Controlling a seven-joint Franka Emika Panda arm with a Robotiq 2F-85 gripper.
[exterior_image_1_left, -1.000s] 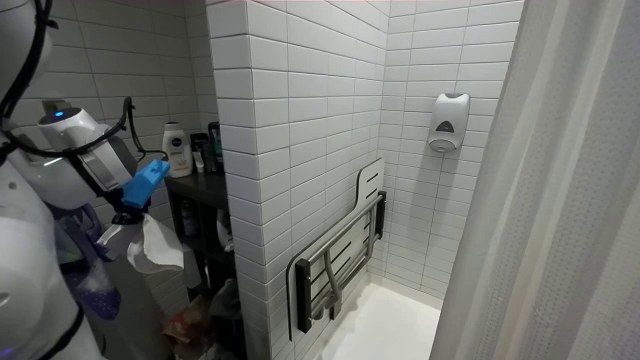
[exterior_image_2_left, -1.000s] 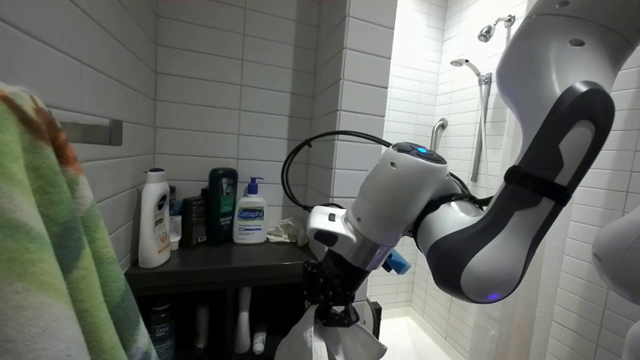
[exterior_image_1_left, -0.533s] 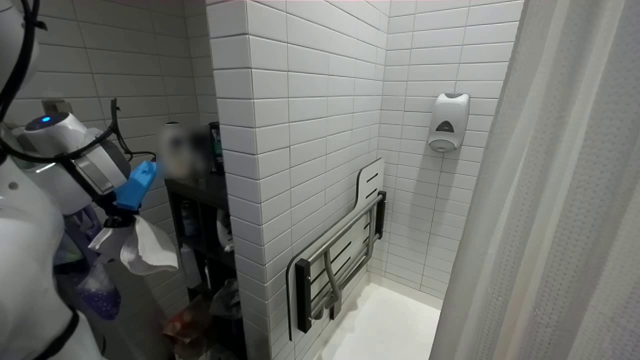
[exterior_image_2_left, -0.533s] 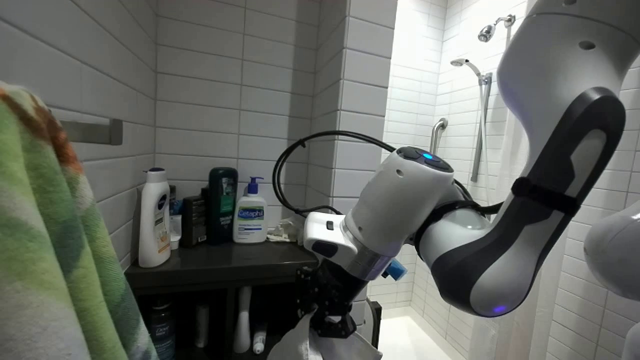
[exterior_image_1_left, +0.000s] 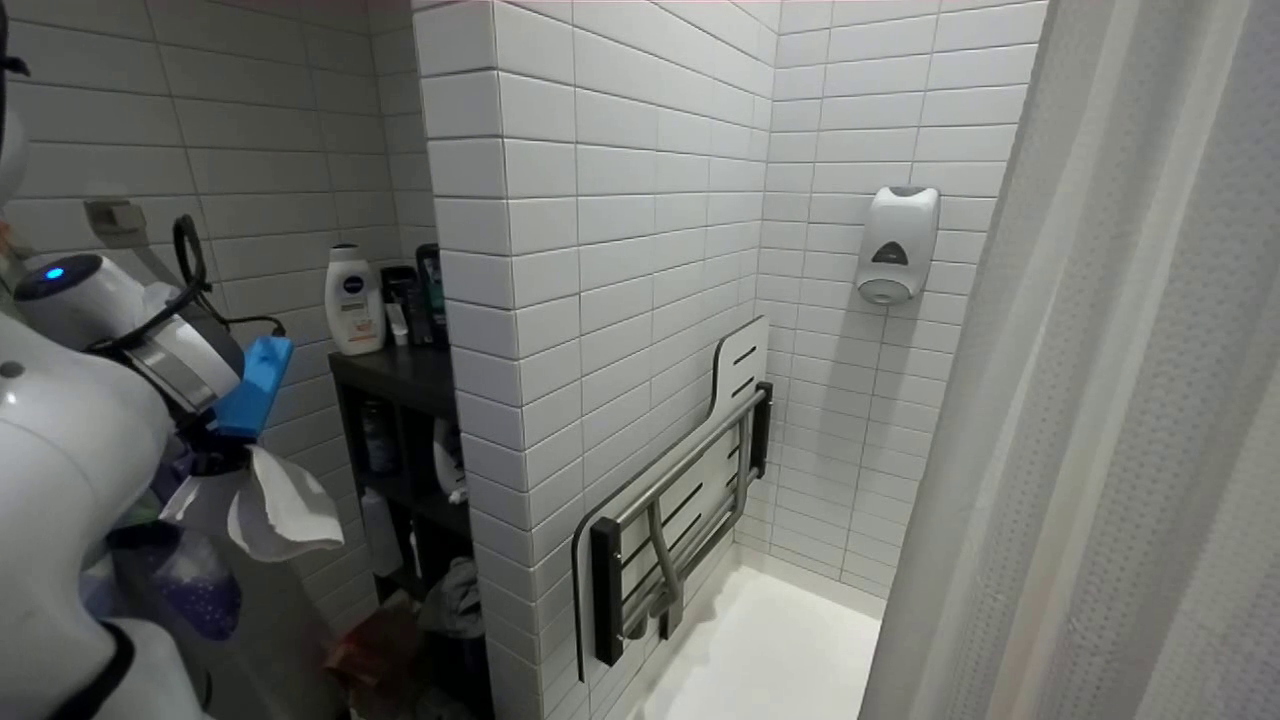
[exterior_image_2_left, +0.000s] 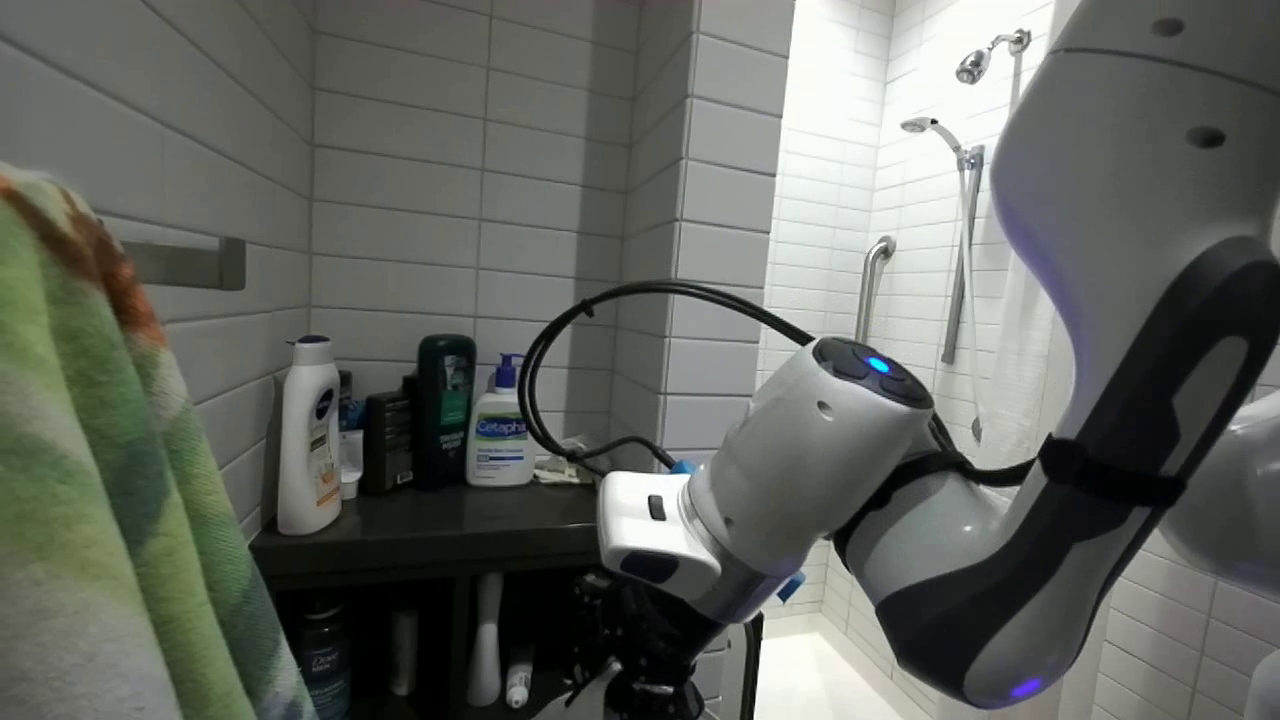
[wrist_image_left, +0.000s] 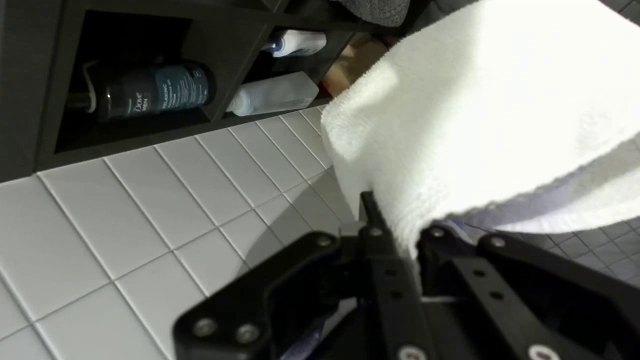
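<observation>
The gripper (wrist_image_left: 400, 235) pinches a small bit of a white cloth (wrist_image_left: 480, 110) between its two fingers, and the rest of the cloth hangs down and flares out loose. The cloth is out in front of the dark bench (exterior_image_2_left: 430, 515), lower than the bench's top front edge, and it looks apart from the bench. I think the pinch should be good and tight, because a small bit of cloth can slip out. Slow, smooth moves look best, so the loose folds do not swing or catch on that front edge. Black cables (exterior_image_2_left: 665, 287) make a big loop off the arm (exterior_image_2_left: 800, 440), and in an exterior view they cross in front of the pump bottle (exterior_image_2_left: 498, 440), which stands toward the back edge. A careful turn can save it from a bump. The dark green bottle (exterior_image_2_left: 445, 410) is just beside it. The white bottle (exterior_image_2_left: 310, 440) is close to the front left corner as seen there, so it is wise to give that corner lots of room. Under the top edge, a Dove bottle (wrist_image_left: 160, 90) stands inside the bench.
</observation>
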